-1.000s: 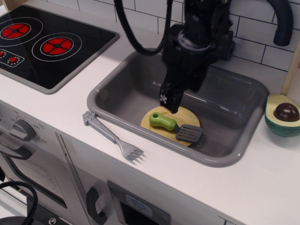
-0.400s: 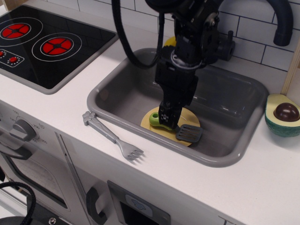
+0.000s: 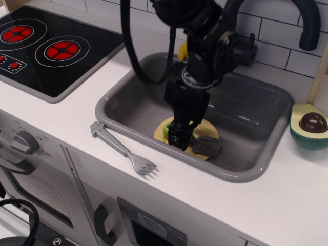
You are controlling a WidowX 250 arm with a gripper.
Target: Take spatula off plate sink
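Note:
The spatula lies on the pale-yellow plate (image 3: 208,128) in the front part of the grey sink (image 3: 246,110). Its dark slotted blade (image 3: 206,145) points right. Only a bit of its green handle (image 3: 166,128) shows at the left. My gripper (image 3: 179,137) has come down from above onto the handle and covers most of it. Its black fingers reach down to plate level around the handle. I cannot tell whether they are closed on it. The spatula still rests flat on the plate.
A grey toy fork (image 3: 123,148) lies on the white counter in front of the sink's left corner. A black stovetop (image 3: 46,48) with red rings is at the left. A half avocado (image 3: 309,124) sits right of the sink. A dark faucet (image 3: 307,23) stands behind.
My gripper has dropped lower and slightly left, from above the plate's back edge down onto the spatula's green handle. The spatula and plate have not moved.

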